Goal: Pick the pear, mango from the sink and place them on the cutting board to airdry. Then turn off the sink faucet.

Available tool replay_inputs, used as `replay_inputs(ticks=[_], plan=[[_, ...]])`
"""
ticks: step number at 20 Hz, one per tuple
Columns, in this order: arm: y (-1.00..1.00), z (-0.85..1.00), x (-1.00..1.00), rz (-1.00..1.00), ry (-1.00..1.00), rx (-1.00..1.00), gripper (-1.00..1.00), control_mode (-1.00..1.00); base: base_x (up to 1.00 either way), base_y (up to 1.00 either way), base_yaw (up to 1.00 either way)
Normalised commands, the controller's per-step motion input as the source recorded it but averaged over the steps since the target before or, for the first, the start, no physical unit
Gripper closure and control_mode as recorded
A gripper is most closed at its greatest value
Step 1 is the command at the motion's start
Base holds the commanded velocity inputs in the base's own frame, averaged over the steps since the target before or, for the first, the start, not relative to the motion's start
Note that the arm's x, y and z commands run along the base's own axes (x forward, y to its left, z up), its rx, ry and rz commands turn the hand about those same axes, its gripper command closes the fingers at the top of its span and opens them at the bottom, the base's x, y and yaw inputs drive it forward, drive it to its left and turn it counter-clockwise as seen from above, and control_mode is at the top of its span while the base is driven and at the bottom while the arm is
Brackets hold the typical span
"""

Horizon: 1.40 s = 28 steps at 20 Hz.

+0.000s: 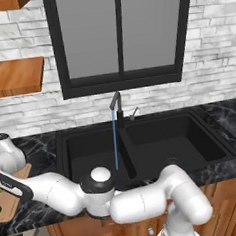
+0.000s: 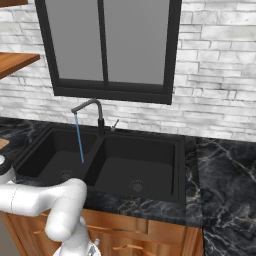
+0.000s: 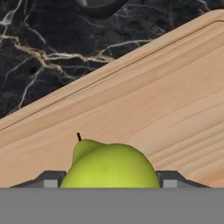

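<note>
Yellow-green, the pear (image 3: 109,164) sits between our gripper (image 3: 109,180) fingertips (image 3: 49,180), which press against its two sides, over the pale wood of the cutting board (image 3: 166,100). Beyond the board's rim we see black marble counter (image 3: 52,39). From the left base view, the board (image 1: 18,190) lies left of the sink (image 1: 142,143), where our arm reaches. The right base view adds both drains of the sink (image 2: 135,165). Behind the sink, the faucet (image 1: 117,110) pours a thin blue stream (image 1: 115,140) into the left basin.
</note>
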Motion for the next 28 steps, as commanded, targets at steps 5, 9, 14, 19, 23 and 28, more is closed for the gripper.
replay_inputs(ticks=[5,9,14,19,23,28], plan=[[0.05,-0.06,0.02,0.00,0.03,-0.01,-1.00,-1.00,0.00,0.00,0.00],[0.00,0.00,-0.03,0.00,0.00,0.00,-1.00,-1.00,0.00,0.00,0.00],[0.00,0.02,-0.05,0.00,-0.04,-0.03,-1.00,-1.00,0.00,0.00,0.00],[-0.06,0.27,-0.12,0.00,-0.12,0.00,-1.00,-1.00,0.00,0.00,0.00],[-0.29,0.54,-0.11,0.00,-0.21,0.00,-1.00,-1.00,0.00,0.00,0.00],[-0.41,0.63,-0.03,0.00,-0.24,0.00,-1.00,-1.00,0.00,0.00,0.00]])
